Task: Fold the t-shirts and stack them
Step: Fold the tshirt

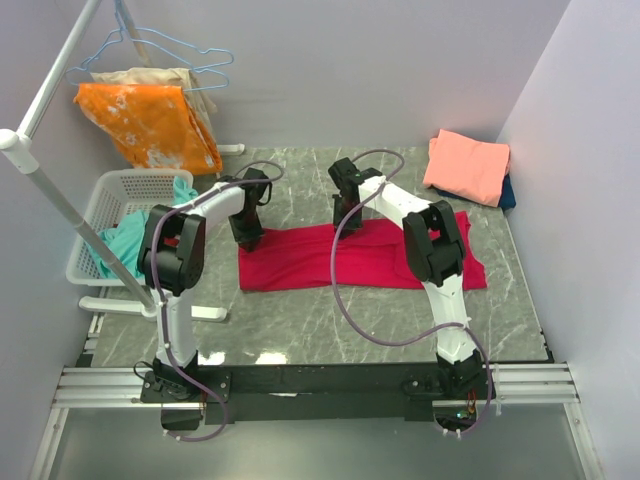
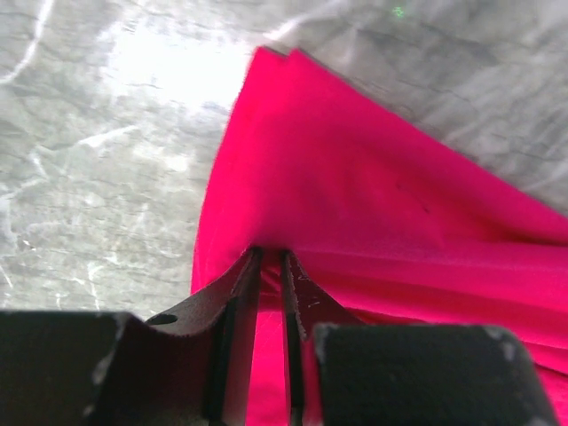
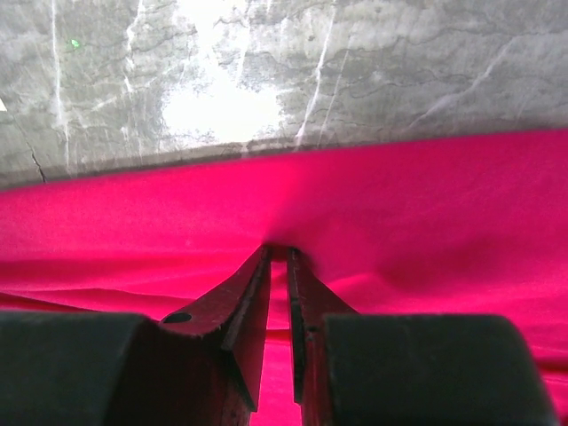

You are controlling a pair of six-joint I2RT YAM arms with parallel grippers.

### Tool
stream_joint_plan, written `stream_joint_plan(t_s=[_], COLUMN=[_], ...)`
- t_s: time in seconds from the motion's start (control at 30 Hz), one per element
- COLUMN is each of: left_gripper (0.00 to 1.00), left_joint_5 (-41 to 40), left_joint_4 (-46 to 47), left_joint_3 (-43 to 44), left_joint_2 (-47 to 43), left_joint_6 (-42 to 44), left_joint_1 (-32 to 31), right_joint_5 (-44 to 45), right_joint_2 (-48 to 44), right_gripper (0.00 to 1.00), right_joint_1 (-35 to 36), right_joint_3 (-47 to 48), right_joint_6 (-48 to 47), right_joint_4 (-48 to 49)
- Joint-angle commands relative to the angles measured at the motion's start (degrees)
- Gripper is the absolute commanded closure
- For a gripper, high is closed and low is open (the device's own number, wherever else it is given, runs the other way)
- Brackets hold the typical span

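The crimson-red t-shirt lies folded into a long strip across the middle of the marble table. My left gripper is slightly open at its far left edge; the left wrist view shows the cloth between the fingertips. My right gripper is shut on the far edge near the strip's middle, with cloth bunched at the tips. A folded salmon-pink t-shirt lies at the back right on top of a dark blue one, of which only a sliver shows.
A white basket with teal cloth stands at the left. An orange white-blotched cloth hangs on a rack at the back left. Walls close in the table at the back and right.
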Motion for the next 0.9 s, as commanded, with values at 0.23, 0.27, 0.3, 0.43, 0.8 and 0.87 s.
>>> stream_joint_plan(t_s=[0.23,0.27,0.3,0.43,0.8,0.87], left_gripper=[0.8,0.8,0.79,0.78,0.72,0.58], left_joint_5=[-4.24,-3.79,-3.35,-3.43,1.74,2.89], left_joint_4=[-3.95,-3.86,-3.43,-3.68,0.53,2.89], left_joint_3=[-0.09,0.61,2.01,5.89,3.89,1.34], left_joint_2=[0.44,0.26,-0.44,-1.76,-5.98,-6.94], left_joint_6=[2.33,2.85,3.11,4.08,10.14,11.29], left_joint_1=[4.22,4.13,4.13,3.95,0.97,-0.17], right_joint_5=[2.16,2.07,2.24,5.48,19.82,15.28], right_joint_2=[-2.72,-4.12,-7.53,-14.67,-18.89,-20.74], right_gripper=[0.83,0.82,0.82,0.76,0.46,0.46], right_joint_1=[-1.75,-1.75,-1.75,-2.02,-5.18,-8.32], right_joint_3=[-3.04,-4.96,-6.19,-9.02,-6.1,-11.09], right_joint_6=[-0.47,-0.3,-0.12,1.72,2.6,3.39], right_joint_4=[0.18,1.68,3.35,8.02,-3.75,-0.95])
